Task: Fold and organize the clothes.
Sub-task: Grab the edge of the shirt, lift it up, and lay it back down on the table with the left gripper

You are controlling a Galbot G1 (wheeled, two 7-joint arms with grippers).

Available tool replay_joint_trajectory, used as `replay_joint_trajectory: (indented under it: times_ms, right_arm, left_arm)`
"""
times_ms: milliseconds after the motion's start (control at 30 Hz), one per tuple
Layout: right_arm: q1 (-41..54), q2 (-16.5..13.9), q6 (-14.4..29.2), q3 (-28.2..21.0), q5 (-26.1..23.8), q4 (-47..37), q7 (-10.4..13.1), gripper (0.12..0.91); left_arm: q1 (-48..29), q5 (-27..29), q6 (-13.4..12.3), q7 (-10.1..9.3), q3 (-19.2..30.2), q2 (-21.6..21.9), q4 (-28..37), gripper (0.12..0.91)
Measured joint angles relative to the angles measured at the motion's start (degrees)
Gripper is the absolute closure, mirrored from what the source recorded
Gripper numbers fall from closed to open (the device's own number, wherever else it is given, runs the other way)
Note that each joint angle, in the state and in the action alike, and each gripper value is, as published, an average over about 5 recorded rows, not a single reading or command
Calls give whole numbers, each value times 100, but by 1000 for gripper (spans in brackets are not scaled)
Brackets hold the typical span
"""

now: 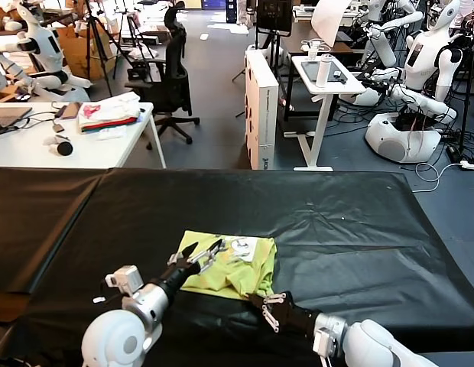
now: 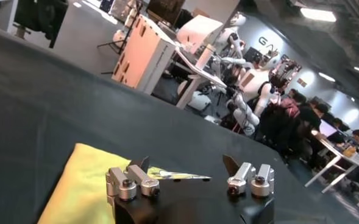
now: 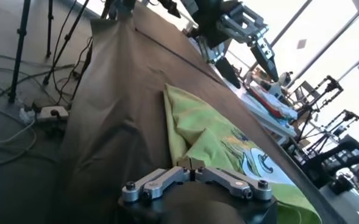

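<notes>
The yellow-green T-shirt lies folded, with some wrinkles, on the black surface. The right gripper has its jaws shut at the shirt's near edge; whether they pinch fabric I cannot tell. The left gripper hovers over the shirt, jaws wide, holding nothing.

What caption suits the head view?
Open left tool hovers over the T-shirt on the black table; right tool shut at its near edge.

We observe a lime yellow-green T-shirt with a white-and-black print on its upper face, lying on a black table cover, near black-and-silver grippers.
</notes>
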Motion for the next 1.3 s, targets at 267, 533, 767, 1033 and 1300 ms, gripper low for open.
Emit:
replay_joint_trajectory:
  times_ms: [267, 533, 767, 1033, 1300]
  right_arm:
    - [-374, -241, 175, 503, 180, 119, -10, 887]
    - [-512, -339, 373, 807, 213, -43, -55, 887]
    - [-634, -317, 1213, 1064, 876, -207, -466, 727]
    - [-1401, -158, 1701, 1863, 1952, -144, -70, 231]
    - [-2456, 501, 626, 3252, 3202, 291, 1204, 119]
  left_arm:
    - [-20, 20, -9, 0, -2, -9, -3, 123]
    - [17, 36, -46, 1, -50, 19, -15, 123]
    - [-18, 107, -227, 111, -70, 150, 40, 123]
    - [-210, 628, -1085, 623, -86, 687, 538, 123]
    - [-151, 810, -1842, 546, -108, 775, 1205, 123]
